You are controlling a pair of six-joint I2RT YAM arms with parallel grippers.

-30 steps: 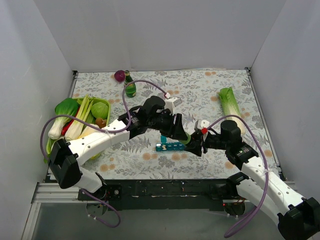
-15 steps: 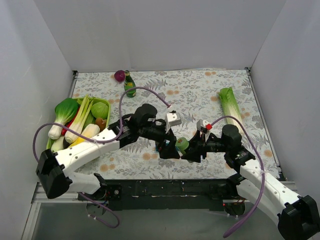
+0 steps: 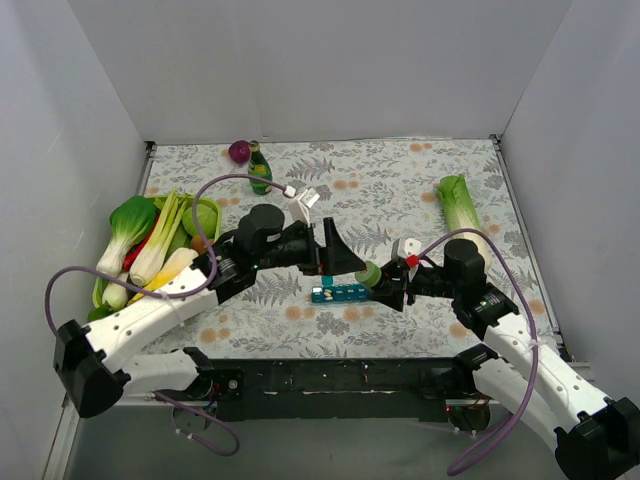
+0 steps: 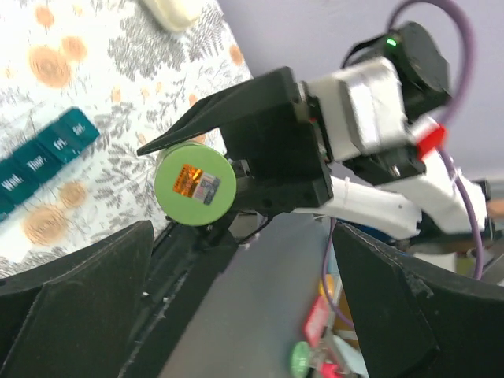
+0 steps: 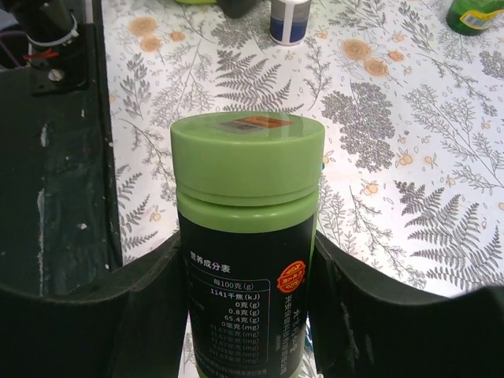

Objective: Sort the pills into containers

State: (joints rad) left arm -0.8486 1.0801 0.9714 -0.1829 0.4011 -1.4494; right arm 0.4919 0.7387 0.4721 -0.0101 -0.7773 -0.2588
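Clamped in the right gripper (image 3: pixel 388 287): a dark bottle (image 5: pixel 246 236) with a light green lid, one finger on each side of the body, lid end turned toward the left arm. Lid shut, small orange sticker on its top. Spread wide with nothing between the fingers: the left gripper (image 3: pixel 342 252), facing that lid and apart from it.

Flat on the flowered table (image 3: pixel 420 180), close to the near edge and about midway along it: the teal pill organiser (image 3: pixel 340 293), long side parallel to that edge, day names on its lids. Seen from above, just on the near side of the left gripper and just left of the right gripper. Right end of the strip next to the bottle's lid; not touching, the lid is held well above it.

Along the left edge, a green tray (image 3: pixel 212 207) of vegetables. By the right edge, a cabbage (image 3: pixel 458 205). At the far edge, a small green bottle (image 3: pixel 260 176) beside a purple onion (image 3: pixel 238 151).
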